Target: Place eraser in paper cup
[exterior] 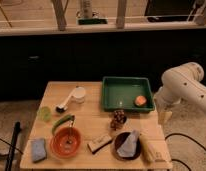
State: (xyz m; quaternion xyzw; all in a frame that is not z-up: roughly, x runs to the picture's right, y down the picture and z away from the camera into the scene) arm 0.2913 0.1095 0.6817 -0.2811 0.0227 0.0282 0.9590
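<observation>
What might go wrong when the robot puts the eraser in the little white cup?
1. The claw hangs beside the right edge of the table, so reaching the eraser may mean bumping the pine cone or the dark plate.
2. The eraser sits squeezed between that plate and the orange bowl, so grabbing could slip.
3. The cup is small, so the eraser might miss or tip it.

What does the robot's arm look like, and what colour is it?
The arm is creamy white, built from fat, smooth, rounded tubes with a ball-like elbow. Its gripper, hanging off the right edge of the table beside the green tray, is the same pale colour but slimmer. No cables show on it.
</observation>
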